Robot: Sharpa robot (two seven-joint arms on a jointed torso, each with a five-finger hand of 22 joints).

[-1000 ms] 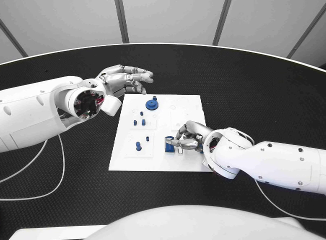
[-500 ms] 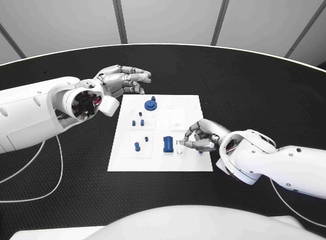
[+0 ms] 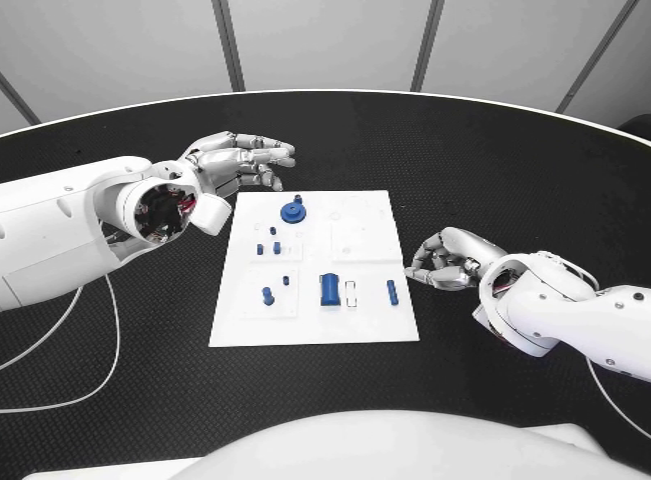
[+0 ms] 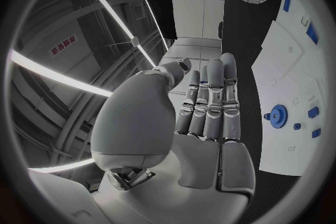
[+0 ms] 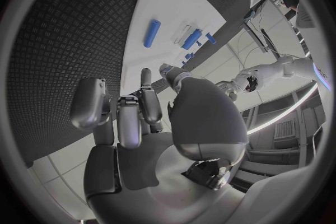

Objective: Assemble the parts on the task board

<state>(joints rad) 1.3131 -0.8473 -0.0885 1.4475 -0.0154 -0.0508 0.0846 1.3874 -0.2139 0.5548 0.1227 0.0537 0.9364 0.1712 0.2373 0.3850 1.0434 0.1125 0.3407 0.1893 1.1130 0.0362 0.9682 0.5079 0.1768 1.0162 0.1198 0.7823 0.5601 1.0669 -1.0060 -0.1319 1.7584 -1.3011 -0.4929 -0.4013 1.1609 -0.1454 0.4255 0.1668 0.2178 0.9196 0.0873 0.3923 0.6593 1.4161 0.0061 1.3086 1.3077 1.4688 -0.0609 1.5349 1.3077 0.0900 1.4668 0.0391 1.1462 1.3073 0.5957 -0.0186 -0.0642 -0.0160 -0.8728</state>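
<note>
The right hand (image 3: 443, 260) hangs beside the white rectangular task board (image 3: 368, 325) — fingers curled, holding nothing; the left hand (image 3: 239, 162) hovers with fingers straight, together, empty.

A round black table (image 3: 455, 150) with a fine, dimpled weave fills most of the head view, its pale rim (image 3: 340, 93) curving across the far side. Behind it stands a wall of light grey panels (image 3: 325, 45) split by dark upright strips (image 3: 227, 45). Thin white cables (image 3: 66, 385) loop over the tabletop near its front.
</note>
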